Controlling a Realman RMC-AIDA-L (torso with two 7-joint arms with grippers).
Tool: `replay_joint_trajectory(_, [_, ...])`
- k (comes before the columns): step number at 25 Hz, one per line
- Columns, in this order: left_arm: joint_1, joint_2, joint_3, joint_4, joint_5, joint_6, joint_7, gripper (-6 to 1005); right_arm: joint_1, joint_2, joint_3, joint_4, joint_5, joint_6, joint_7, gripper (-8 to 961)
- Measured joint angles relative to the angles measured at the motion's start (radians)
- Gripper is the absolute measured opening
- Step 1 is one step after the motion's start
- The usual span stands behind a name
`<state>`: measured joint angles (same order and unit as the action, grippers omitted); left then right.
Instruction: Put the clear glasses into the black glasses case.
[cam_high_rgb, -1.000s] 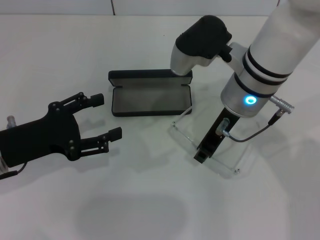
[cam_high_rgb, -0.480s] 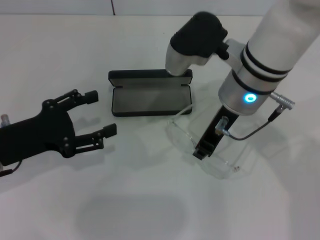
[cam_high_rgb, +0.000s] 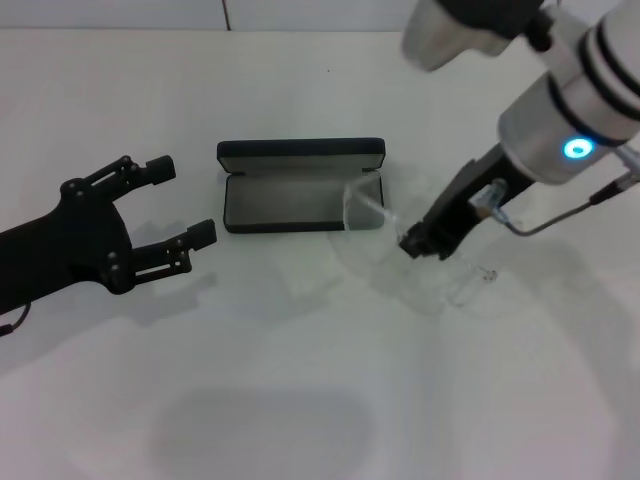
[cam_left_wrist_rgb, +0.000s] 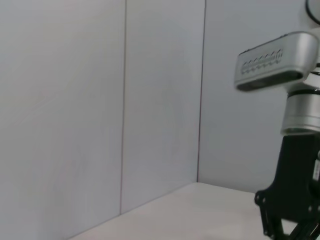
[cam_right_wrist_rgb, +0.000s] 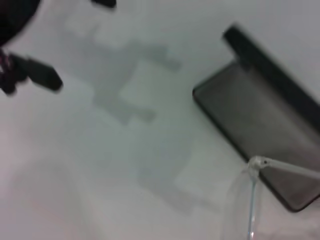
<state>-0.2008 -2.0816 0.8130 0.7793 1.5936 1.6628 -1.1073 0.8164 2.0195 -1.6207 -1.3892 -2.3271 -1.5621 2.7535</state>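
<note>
The black glasses case (cam_high_rgb: 300, 195) lies open on the white table, grey lining up and lid (cam_high_rgb: 300, 151) standing at its far side. The clear glasses (cam_high_rgb: 372, 214) hang just above the table by the case's right end, one corner over it. My right gripper (cam_high_rgb: 421, 243) is shut on them, its black fingers pinching the bridge from above. In the right wrist view a clear arm (cam_right_wrist_rgb: 252, 197) of the glasses shows beside the case (cam_right_wrist_rgb: 265, 140). My left gripper (cam_high_rgb: 183, 202) hovers open and holds nothing, left of the case.
The white tabletop (cam_high_rgb: 300, 380) spreads in front of the case. A pale wall (cam_left_wrist_rgb: 100, 100) shows in the left wrist view, with my right arm (cam_left_wrist_rgb: 300, 115) at its edge. My left gripper's fingers (cam_right_wrist_rgb: 42, 76) appear far off in the right wrist view.
My right arm has risen and swung right, lifting the glasses off the table and turning them toward the case's right end. My left gripper has drifted left and slightly back.
</note>
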Motion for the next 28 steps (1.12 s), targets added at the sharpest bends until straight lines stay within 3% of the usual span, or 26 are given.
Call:
replay_joint_trajectory(11, [-0.008,0.000,-0.009,-0.001,-0.026,0.000,-0.003,887,-0.118,0.002,0.104,-0.216,0.013,-0.044,-0.046,54])
replay_joint_trajectory(17, [-0.008,-0.002,-0.009,-0.002,-0.085,0.004,-0.005,888,-0.237,0.004,0.111,-0.285,0.078,0.068,-0.196,54])
replay_joint_trajectory(23, [-0.014,-0.002,-0.009,0.001,-0.165,0.060,-0.031,885,-0.439,0.005,0.112,-0.259,0.335,0.256,-0.625,54])
replay_joint_trajectory(28, [-0.048,-0.002,-0.007,0.003,-0.199,0.082,-0.097,876,-0.557,0.002,0.111,-0.053,0.797,0.264,-1.180,54])
